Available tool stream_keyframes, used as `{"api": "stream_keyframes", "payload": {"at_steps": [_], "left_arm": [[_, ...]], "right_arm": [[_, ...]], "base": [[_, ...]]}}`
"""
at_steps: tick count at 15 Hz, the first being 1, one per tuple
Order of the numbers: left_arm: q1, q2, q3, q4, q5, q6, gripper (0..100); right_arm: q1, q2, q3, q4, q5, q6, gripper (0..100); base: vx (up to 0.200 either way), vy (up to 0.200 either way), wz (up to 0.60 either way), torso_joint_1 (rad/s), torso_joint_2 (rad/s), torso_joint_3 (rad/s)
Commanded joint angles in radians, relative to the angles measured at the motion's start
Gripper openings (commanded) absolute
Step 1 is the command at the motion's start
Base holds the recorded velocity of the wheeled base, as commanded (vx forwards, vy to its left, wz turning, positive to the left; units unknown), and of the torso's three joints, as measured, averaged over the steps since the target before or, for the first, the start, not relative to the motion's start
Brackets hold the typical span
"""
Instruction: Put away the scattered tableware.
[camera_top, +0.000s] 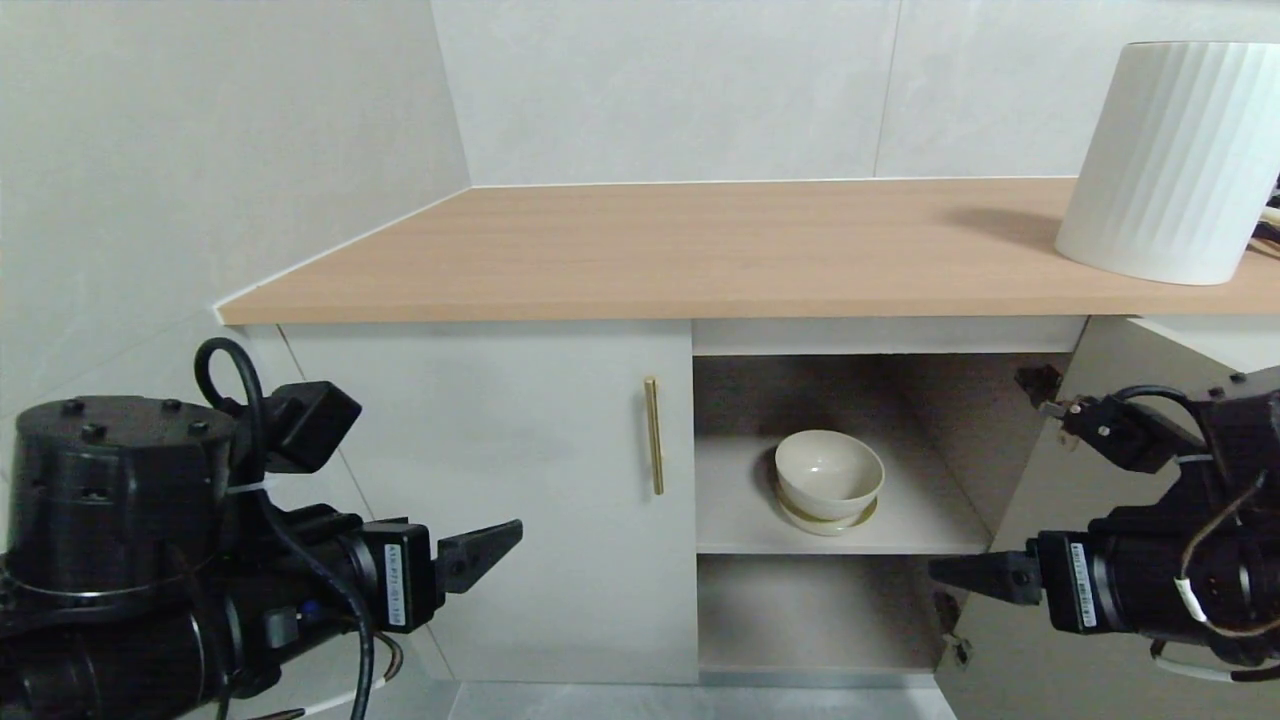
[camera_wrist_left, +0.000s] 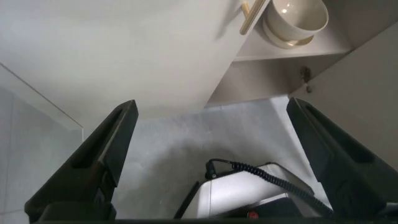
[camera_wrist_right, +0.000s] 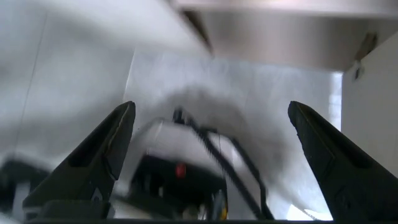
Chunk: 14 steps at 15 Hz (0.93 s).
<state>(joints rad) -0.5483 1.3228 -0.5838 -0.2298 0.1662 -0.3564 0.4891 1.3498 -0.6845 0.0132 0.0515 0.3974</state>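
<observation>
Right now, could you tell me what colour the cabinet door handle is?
Gold, a brass-like bar handle; clearest in the head view.

Head camera fronts cabinet (camera_top: 480, 450), left wrist shares bowl (camera_top: 829, 474)

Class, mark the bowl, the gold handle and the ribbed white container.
bowl (camera_top: 828, 468), head view, inner surface.
gold handle (camera_top: 653, 436), head view, middle of bar.
ribbed white container (camera_top: 1170, 160), head view, side wall.
</observation>
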Motion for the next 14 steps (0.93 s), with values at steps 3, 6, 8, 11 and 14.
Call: {"api": "stream_keyframes", "payload": {"at_steps": [3,6,8,11,14], "left_arm": [[0.01,0.009,-0.004,-0.006,-0.002,0.0,100],[0.013,0.029,-0.004,-0.008,-0.002,0.0,100],[0.013,0.027,-0.004,-0.008,-0.002,-0.001,100],[0.013,0.03,-0.002,-0.008,-0.002,-0.001,100],[0.013,0.029,-0.002,-0.008,-0.002,-0.001,100]], "right_arm": [[0.034,-0.064,0.025,0.004,-0.001,-0.012,100],[0.035,-0.063,0.029,0.004,0.001,-0.012,100],[0.035,-0.061,0.029,0.004,0.001,-0.012,100],[0.048,-0.057,0.034,0.005,0.001,-0.012,100],[0.049,-0.046,0.04,0.004,0.001,-0.012,100]], "base": [[0.0,0.0,0.0,0.0,0.0,0.0],[-0.133,0.0,0.0,0.003,0.0,-0.002],[-0.2,0.0,0.0,0.01,0.0,0.0],[-0.2,0.0,0.0,-0.002,0.0,0.006],[-0.2,0.0,0.0,0.001,0.0,0.001]]}}
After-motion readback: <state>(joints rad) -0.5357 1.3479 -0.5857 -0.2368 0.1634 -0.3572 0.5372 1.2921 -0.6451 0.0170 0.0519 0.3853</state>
